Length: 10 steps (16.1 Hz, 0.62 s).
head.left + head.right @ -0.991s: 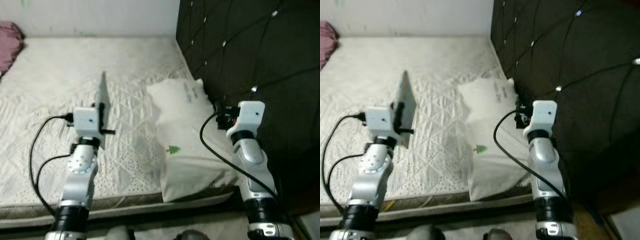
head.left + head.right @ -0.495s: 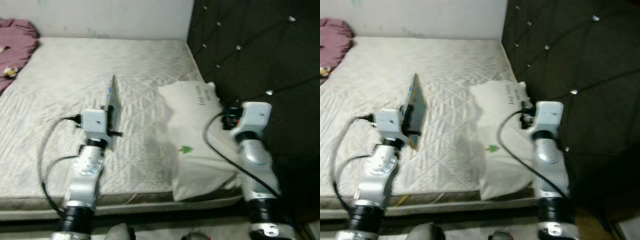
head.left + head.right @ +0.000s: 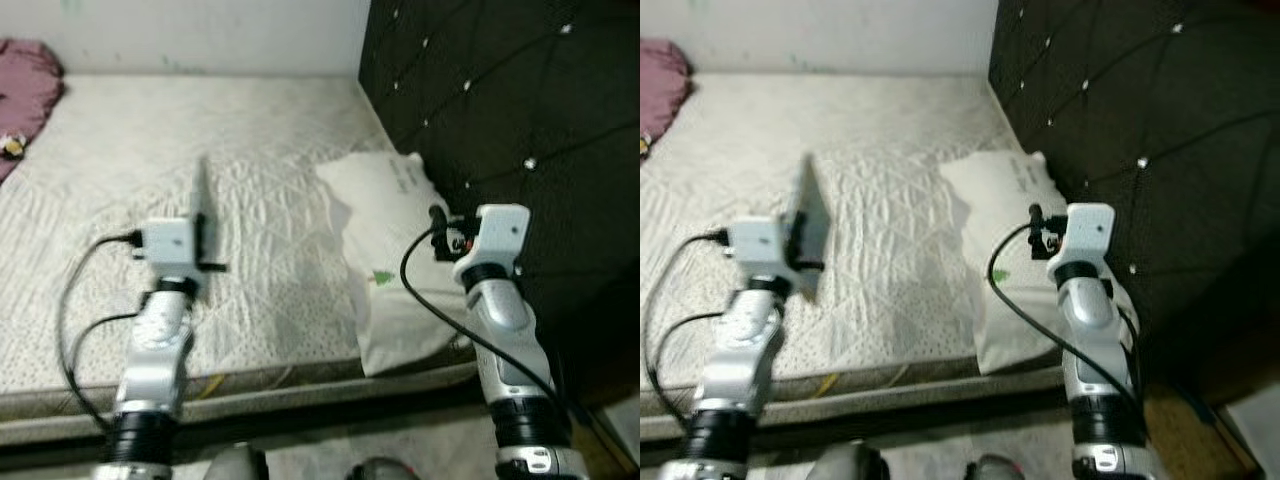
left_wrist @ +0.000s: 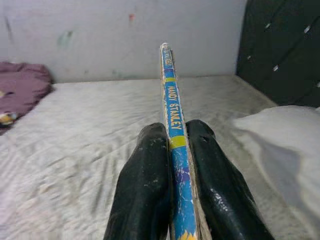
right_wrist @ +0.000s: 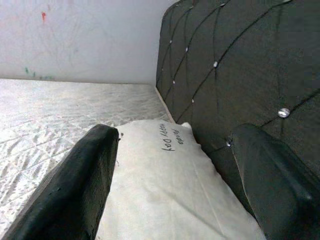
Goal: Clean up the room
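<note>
Two grippers: both raised over the near edge of the bed [image 3: 270, 140].
Left gripper [image 4: 172, 150]: jaws closed flat on a thin book [image 4: 170, 100], pinched near its lower end; spine reads "Mandy Stanley".
Book position: upright on edge, held above the mattress at about 10 o'clock from the robot.
Right gripper [image 5: 175, 165]: jaws spread wide, nothing held, aimed over the pillow [image 3: 395, 250].
Step in hand (judged): carrying the book off the bed; keep the grip square so the tall book does not swing.
Edges: headboard [image 3: 500, 90] close at 2 o'clock; pillow overhangs the bed's near edge.
Open room: bare mattress from 10 to 12 o'clock; purple cloth [image 3: 25, 75] far off at 10 o'clock.
</note>
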{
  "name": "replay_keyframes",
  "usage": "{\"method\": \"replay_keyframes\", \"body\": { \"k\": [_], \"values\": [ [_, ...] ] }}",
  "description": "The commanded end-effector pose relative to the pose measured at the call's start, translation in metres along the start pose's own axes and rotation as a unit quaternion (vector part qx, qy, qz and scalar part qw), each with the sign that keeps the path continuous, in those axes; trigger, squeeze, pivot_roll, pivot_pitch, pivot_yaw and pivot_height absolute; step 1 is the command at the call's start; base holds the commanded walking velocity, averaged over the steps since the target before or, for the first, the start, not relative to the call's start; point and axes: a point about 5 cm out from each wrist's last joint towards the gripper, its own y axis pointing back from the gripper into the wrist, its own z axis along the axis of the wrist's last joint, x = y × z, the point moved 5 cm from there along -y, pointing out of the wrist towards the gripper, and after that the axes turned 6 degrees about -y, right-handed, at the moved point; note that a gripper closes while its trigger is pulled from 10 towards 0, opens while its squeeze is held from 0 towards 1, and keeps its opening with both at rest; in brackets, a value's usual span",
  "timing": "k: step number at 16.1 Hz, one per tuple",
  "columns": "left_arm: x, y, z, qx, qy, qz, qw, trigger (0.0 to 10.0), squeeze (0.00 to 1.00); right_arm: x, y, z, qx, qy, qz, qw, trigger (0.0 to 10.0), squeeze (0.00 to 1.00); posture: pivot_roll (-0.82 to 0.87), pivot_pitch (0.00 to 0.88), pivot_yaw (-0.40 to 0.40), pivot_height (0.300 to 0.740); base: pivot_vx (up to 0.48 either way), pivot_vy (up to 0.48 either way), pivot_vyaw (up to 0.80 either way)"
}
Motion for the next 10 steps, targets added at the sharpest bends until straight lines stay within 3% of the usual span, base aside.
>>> {"method": "replay_keyframes", "body": {
  "k": [1, 2, 4, 10],
  "values": [
    [-0.009, -0.005, 0.022, -0.036, 0.009, -0.019, 0.999, 10.0, 0.0, -0.004, -0.002, 0.006, -0.007, 0.003, -0.003, 1.0, 10.0, 0.0, -0.03, 0.0, -0.039, 0.74, 0.0, 0.0, 0.0],
    [-0.002, -0.005, 0.027, -0.058, -0.001, -0.026, 0.998, 10.0, 0.0, -0.003, -0.001, 0.007, -0.008, 0.002, -0.002, 1.0, 10.0, 0.0, -0.03, 0.0, -0.031, 0.74, 0.0, 0.0, 0.0],
    [0.014, 0.001, 0.017, -0.041, -0.005, 0.003, 0.999, 10.0, 0.0, -0.001, 0.004, 0.005, -0.006, -0.004, 0.0, 1.0, 10.0, 0.0, -0.04, 0.0, -0.01, 0.74, 0.0, 0.0, 0.0],
    [0.018, 0.032, 0.0, -0.016, -0.014, 0.02, 1.0, 10.0, 0.0, 0.003, 0.039, -0.018, 0.03, -0.035, 0.009, 0.999, 10.0, 0.0, -0.04, 0.0, -0.002, 0.74, 0.0, 0.0, 0.0]
  ]
}}
